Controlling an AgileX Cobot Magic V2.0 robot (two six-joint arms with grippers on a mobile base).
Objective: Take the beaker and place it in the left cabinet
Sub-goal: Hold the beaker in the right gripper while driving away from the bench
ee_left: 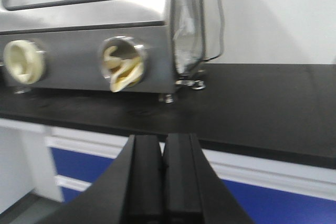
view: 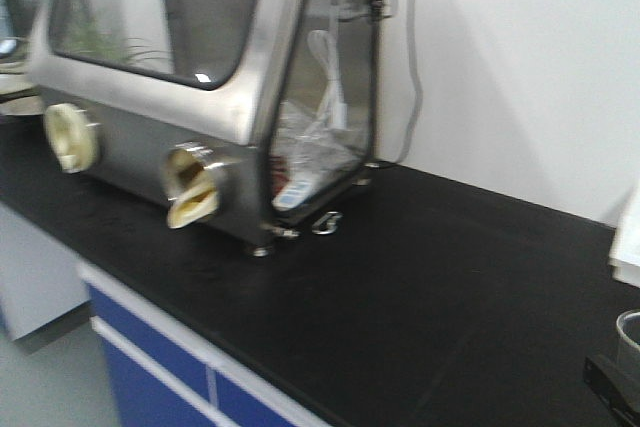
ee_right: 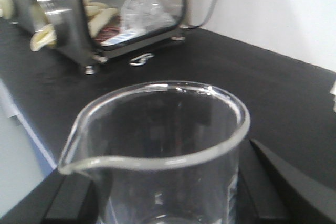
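Observation:
The beaker [ee_right: 163, 150], clear glass with a pour spout at its left rim, fills the right wrist view. My right gripper [ee_right: 168, 182] is shut on it, a black finger pressing each side. In the front view only part of the beaker [view: 630, 339] shows at the lower right edge, with the right gripper [view: 612, 384] below it, over the black counter [view: 430, 267]. My left gripper [ee_left: 161, 140] is shut on nothing, held in front of the counter's edge. The left cabinet is in view at the lower left of the front view.
A steel glove box [view: 200, 57] with round cream glove ports and a clear side window stands at the counter's back left. Blue-doored cabinets [view: 150, 367] run under the counter. A white wall is behind, and a white object [view: 628, 237] sits at the right edge.

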